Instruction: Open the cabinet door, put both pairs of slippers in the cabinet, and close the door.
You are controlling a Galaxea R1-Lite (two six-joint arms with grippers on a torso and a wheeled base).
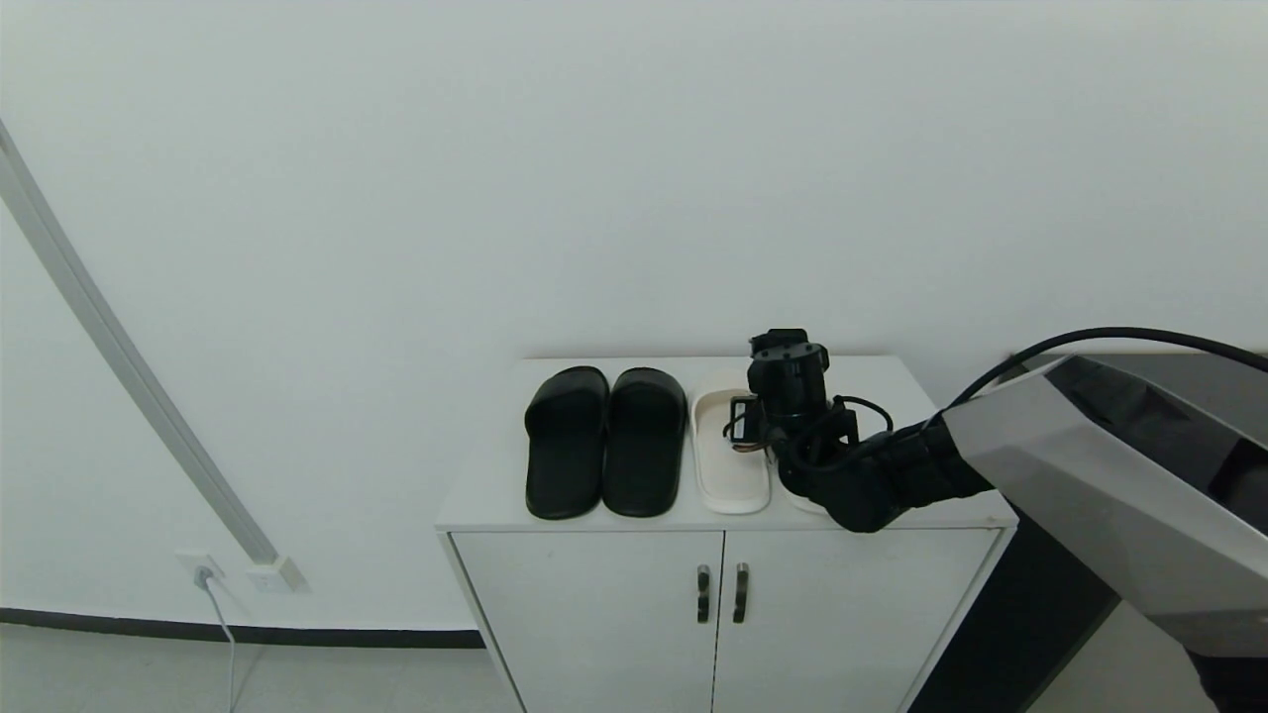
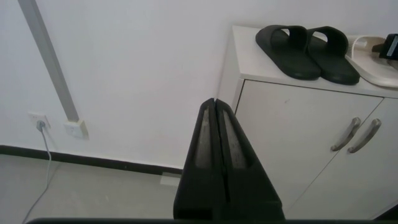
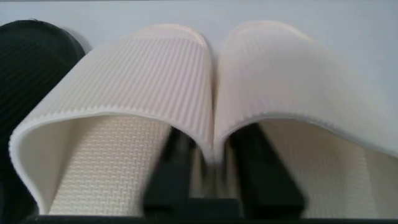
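White cabinet [image 1: 594, 634] at 6 o'clock in the head view, against a plain white wall [image 1: 634, 149]. Both doors shut, two dark upright handles [image 1: 720, 592] side by side at the centre seam.

On its flat white surface [image 1: 485, 500], two pairs lying flat, toes toward the wall: black slippers [image 1: 604, 446], with white slippers [image 1: 731, 465] just beside them at 3 o'clock.

Right gripper [image 3: 212, 155] low over the white pair, reaching in from 4 o'clock. Its fingers [image 3: 261, 174] parted, one slid under each strap, the two inner strap edges between them.

Left gripper [image 2: 215, 106] held clear of the cabinet, out toward its 9 o'clock side, fingers clenched together on nothing.

Grey trunking [image 1: 119, 347] slanting down the wall from 10 o'clock to two sockets [image 1: 238, 572] just above the black skirting [image 1: 297, 634]. One socket with a plug and a pale cable trailing toward the grey floor [image 1: 119, 678].
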